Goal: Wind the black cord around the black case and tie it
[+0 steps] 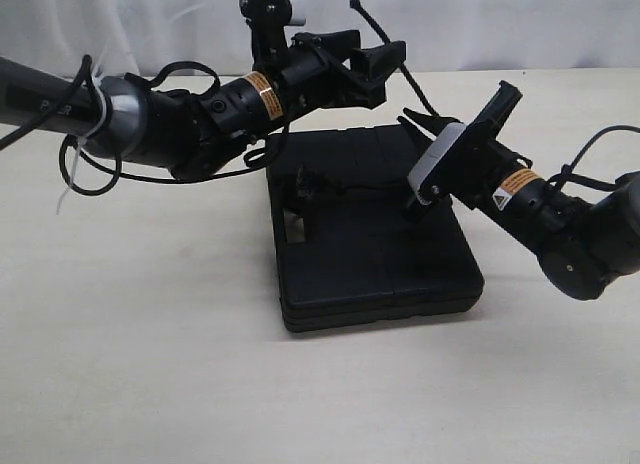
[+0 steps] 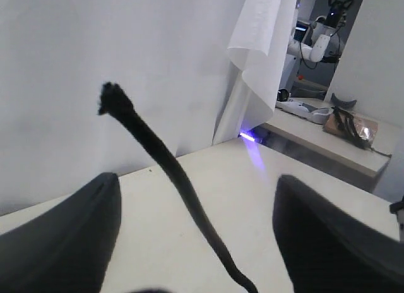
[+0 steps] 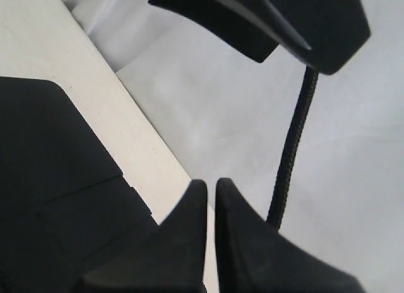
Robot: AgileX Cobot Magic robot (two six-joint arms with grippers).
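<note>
The black case [image 1: 370,234] lies flat mid-table; its corner [image 3: 50,154] fills one side of the right wrist view. The black cord [image 1: 365,16] rises stiffly from my right gripper [image 1: 412,114] through the gap of my left gripper [image 1: 375,59], its frayed end topmost. Between the wide-open fingers of the left gripper [image 2: 196,179] the cord [image 2: 164,154] passes untouched. My right gripper [image 3: 211,182] is shut; the cord [image 3: 293,141] vanishes behind one finger, so the pinch point is hidden. Another stretch with a knot [image 1: 305,184] lies on the case lid.
A white curtain [image 1: 500,24] hangs just behind the table's far edge. Glossy cables [image 1: 90,164] loop off the left arm above the table. A neighbouring bench with equipment [image 2: 315,110] shows past the curtain's edge.
</note>
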